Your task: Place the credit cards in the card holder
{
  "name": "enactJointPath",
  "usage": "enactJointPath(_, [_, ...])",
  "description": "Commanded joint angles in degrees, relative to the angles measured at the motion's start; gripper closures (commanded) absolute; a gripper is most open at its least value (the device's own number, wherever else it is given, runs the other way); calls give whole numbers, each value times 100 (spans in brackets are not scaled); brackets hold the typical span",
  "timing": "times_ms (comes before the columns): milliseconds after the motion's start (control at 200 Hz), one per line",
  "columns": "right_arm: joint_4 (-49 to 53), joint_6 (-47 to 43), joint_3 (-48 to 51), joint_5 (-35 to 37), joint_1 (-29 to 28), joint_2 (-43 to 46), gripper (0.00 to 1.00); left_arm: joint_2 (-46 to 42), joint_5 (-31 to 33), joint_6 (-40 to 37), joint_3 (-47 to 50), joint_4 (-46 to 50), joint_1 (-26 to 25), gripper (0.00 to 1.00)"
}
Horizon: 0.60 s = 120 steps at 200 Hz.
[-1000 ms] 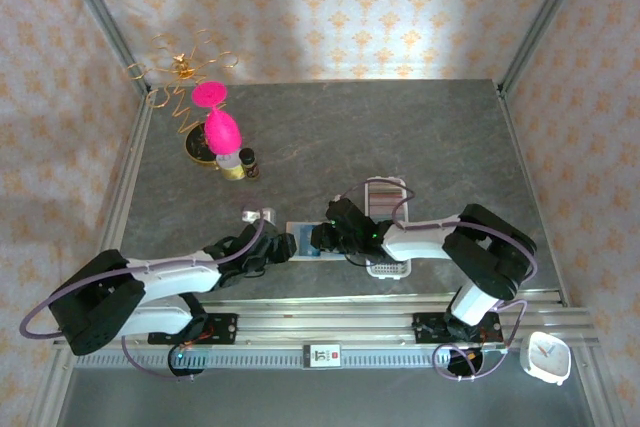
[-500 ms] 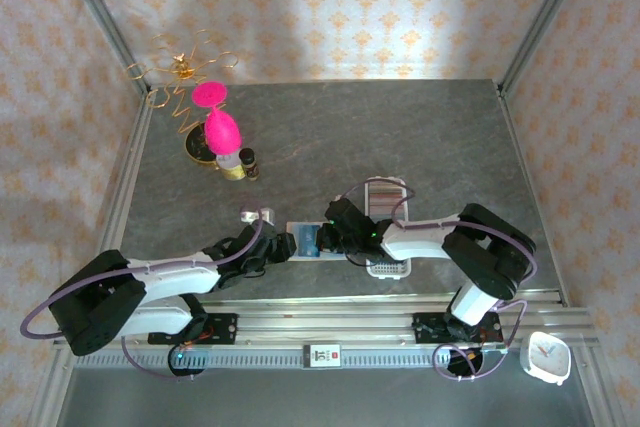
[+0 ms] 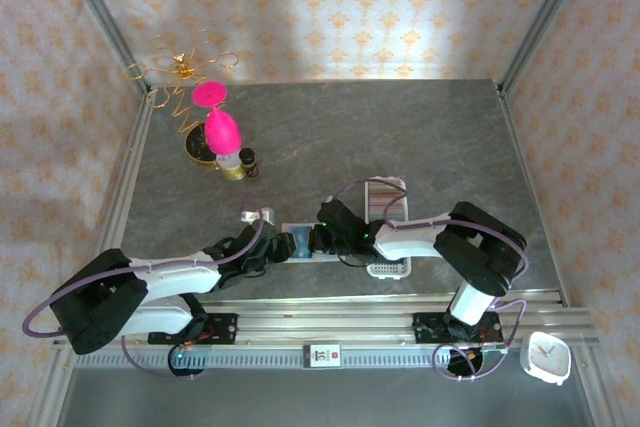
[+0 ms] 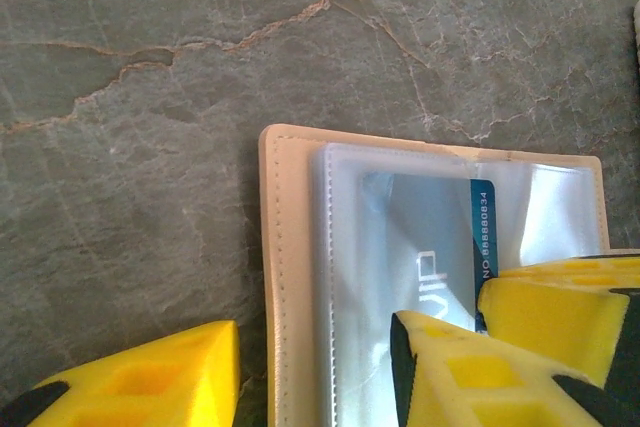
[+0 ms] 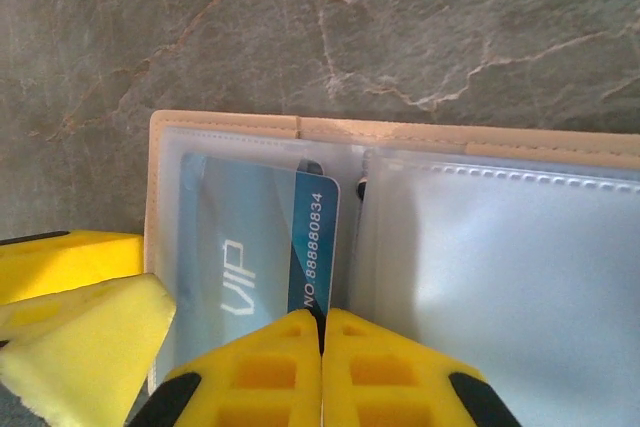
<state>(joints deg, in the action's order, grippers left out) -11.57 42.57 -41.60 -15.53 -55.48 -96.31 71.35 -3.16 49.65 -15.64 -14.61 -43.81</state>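
Right gripper [image 5: 322, 327] has its yellow fingers pressed tight together, tips planted at the bare numbered strip of the blue plastic VIP card [image 5: 315, 237]; that card sits mostly inside a clear sleeve of the tan stitched leather-look card holder [image 5: 420, 135], which lies open and flat on the grey marbled tabletop [image 5: 450, 27]; left gripper [image 4: 312, 347] stands half-spread, one finger on the sleeve, the other down beside the holder's outer edge, pinning rather than gripping, I'd say; to finish this well, ease the card sideways along the pocket toward that outer edge, low and slow, keeping it flat so no corner snags the sleeve mouth, while the left finger stops the holder sliding; hard to tell whether the closed tips pinch the card or merely press on it, since they cover its near edge; from overhead both wrists hide only part of the holder; whatever lies on the long white plastic tray [image 3: 388, 269] is too small to read.
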Motion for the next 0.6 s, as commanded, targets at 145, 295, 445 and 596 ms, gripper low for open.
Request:
enactJointPath(145, [-311, 190, 46, -98, -65, -89, 93, 384, -816, 215, 131, -401, -42, 60])
enactJointPath(295, [-379, 224, 54, -164, -81, -142, 94, 364, -896, 232, 131, -484, -40, 62])
enactJointPath(445, [-399, 234, 74, -165, -93, -160, 94, 254, -882, 256, 125, -481, -47, 64])
enactJointPath(596, [-446, 235, 58, -222, -110, -191, 94, 85, -862, 251, 99, -440, -48, 68])
